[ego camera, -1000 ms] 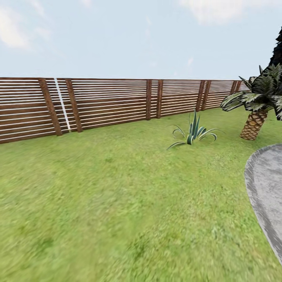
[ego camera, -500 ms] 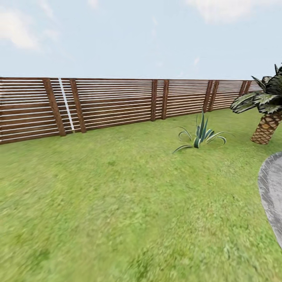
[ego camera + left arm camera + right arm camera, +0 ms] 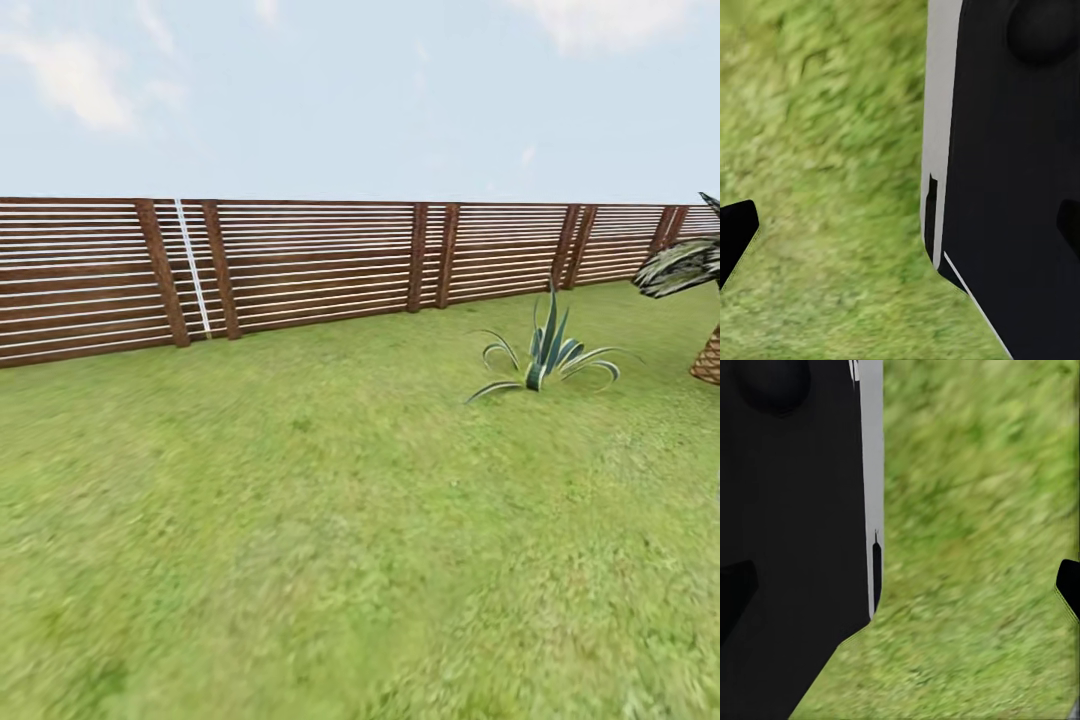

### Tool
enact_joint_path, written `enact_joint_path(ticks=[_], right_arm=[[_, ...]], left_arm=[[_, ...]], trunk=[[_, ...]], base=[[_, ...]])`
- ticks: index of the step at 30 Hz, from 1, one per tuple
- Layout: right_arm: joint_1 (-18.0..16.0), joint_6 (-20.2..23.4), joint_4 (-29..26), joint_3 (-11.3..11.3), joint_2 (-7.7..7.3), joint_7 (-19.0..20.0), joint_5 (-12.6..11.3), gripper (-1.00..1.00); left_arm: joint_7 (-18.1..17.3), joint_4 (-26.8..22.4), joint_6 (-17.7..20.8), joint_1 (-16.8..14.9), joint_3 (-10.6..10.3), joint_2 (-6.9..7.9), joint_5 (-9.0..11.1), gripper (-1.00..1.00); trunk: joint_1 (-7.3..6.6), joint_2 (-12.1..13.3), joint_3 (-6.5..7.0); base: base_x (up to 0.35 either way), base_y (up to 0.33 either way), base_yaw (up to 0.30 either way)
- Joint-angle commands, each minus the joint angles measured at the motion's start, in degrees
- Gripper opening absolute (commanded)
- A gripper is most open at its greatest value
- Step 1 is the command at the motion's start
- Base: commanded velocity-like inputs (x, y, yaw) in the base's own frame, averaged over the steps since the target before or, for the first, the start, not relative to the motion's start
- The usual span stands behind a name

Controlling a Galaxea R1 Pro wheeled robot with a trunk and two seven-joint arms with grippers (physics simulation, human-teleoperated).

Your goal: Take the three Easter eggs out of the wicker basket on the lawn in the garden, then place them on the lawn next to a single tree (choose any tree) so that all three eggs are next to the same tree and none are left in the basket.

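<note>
While the robot travels, the head camera has swung left since a second ago.
Change: the whole scene has slid rightward in the head view; the grey paving seen earlier at the right edge has left the picture, and the palm (image 3: 700, 300) is now cut off by that edge, only fronds and a scrap of scaly trunk showing.
Fence: the brown slatted fence (image 3: 300, 265) runs across the middle of the head view, its posts shifted right with everything else, under a pale sky with thin cloud.
Plant: a spiky blue-green plant (image 3: 545, 355) stands on the grass ahead and to the right, near the palm, apart from the fence.
Lawn: mottled green grass (image 3: 300, 540) fills the lower half of the head view and runs back to the fence; it lies, blurred, beneath both wrist cameras.
Left claw: dark finger tips (image 3: 735, 236) at the picture's edges over grass beside the robot's dark body; nothing between them; how wide they stand I cannot tell.
Right claw: dark tips (image 3: 1069, 585) likewise over grass, nothing held; opening cannot be judged.
</note>
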Motion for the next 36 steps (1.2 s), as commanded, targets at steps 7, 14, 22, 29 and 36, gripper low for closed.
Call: enact_joint_path(ticks=[7, 14, 22, 29, 36], right_arm=[[-0.08, -0.03, 0.12, 0.21, 0.01, -0.09, 0.03, 1.0], [-0.08, 0.05, 0.12, 0.08, 0.01, -0.11, -0.04, 1.0], [-0.08, 0.05, 0.12, 0.05, 0.01, -0.11, -0.04, 1.0], [-0.08, 0.05, 0.12, 0.05, 0.01, -0.11, -0.04, 1.0], [-0.08, -0.03, 0.12, 0.42, 0.01, -0.11, 0.36, 1.0]], left_arm=[[-0.05, -0.2, 0.07, 0.03, 0.03, 0.02, 0.02, 1.0], [-0.05, -0.21, 0.07, 0.03, 0.03, 0.03, 0.02, 1.0], [-0.05, -0.21, 0.07, 0.03, 0.03, 0.01, 0.02, 1.0], [-0.05, -0.21, 0.07, 0.03, 0.03, 0.01, 0.02, 1.0], [-0.05, -0.21, 0.07, 0.03, 0.03, 0.01, 0.02, 1.0]], trunk=[[0.03, -0.02, -0.04], [0.03, -0.02, -0.04], [0.03, -0.02, -0.04], [0.03, -0.02, -0.04], [0.03, -0.02, -0.04]], base=[[0.339, 0.0, 0.003], [0.339, 0.0, 0.197], [0.339, 0.0, 0.257], [0.339, 0.0, 0.256], [0.339, 0.0, 0.063]])
